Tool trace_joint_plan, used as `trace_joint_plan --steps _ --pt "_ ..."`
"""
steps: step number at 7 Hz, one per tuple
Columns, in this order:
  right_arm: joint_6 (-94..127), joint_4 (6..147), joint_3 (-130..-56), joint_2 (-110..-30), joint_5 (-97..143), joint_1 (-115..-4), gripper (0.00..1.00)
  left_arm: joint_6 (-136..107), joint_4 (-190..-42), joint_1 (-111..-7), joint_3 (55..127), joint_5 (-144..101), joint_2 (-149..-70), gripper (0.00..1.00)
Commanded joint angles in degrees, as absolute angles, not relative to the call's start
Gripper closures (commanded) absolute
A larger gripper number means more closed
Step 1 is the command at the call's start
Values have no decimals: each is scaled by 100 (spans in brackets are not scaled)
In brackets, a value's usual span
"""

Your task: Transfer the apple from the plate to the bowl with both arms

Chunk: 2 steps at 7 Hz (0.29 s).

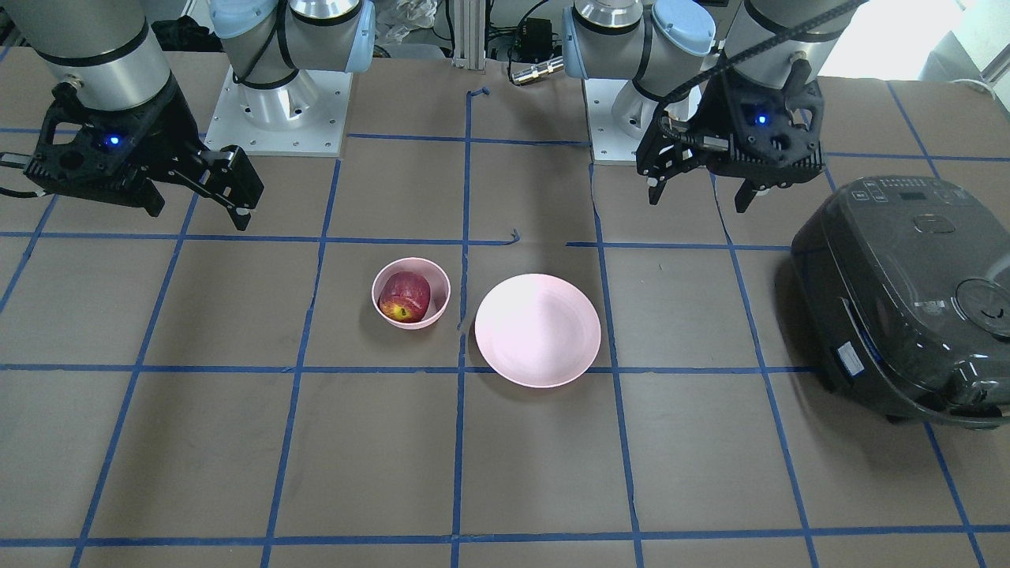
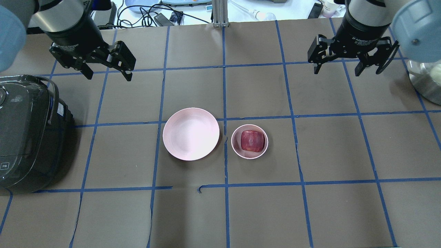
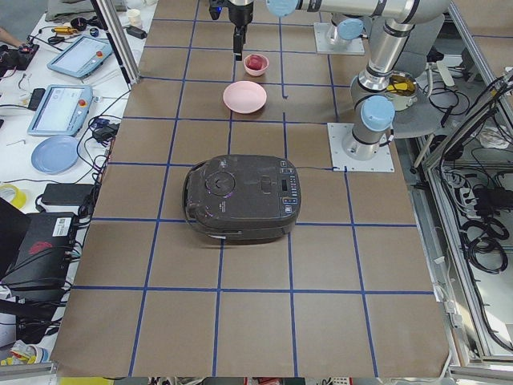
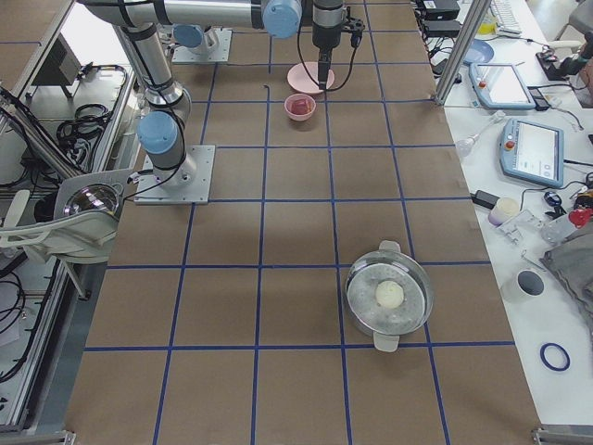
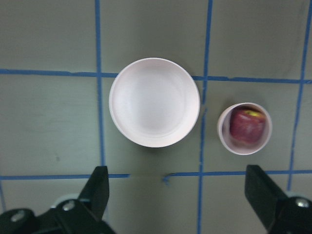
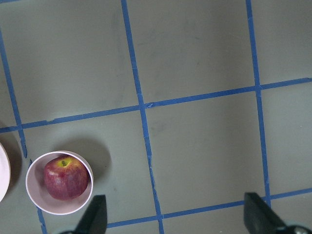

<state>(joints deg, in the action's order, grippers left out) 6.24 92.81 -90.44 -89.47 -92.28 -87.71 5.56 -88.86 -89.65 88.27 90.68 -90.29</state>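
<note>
the left fingers (image 2: 124, 65) are spread wide and grasp nothing; the right fingers (image 2: 316, 63) are likewise released and bare. both pairs hang high over the far half of the surface (image 2: 330, 144), well apart from the dishes and from each other.

the apple (image 2: 252, 140) sits inside the bowl (image 2: 235, 148), stem to the side, with its yellow patch showing in the wrist views. the plate (image 2: 191, 134) lies just beside the bowl, on the left arm's side, with nothing on it.

judged from this, the transfer looks finished: the fruit is where the task wants it and neither arm is near it. the next move likely calls for no more than parking the arms, keeping clear of the bowl.

the surface is brown paper marked into squares with blue tape. a dark rice cooker (image 2: 27, 134) stands at the left end, and a metal pot (image 4: 389, 297) with a lid at the right end. benches with cables, tablets and small tools run along the far side.
</note>
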Motion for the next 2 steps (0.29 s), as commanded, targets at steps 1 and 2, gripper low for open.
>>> trace_joint_plan --steps 1,2 --pt "624 9281 -9044 -8947 -9220 -8771 0 554 -8341 -8974 9114 9131 -9053 0" --pt "624 9290 -9044 -8947 -9220 -8771 0 545 -8341 -8974 9114 9080 -9053 0"
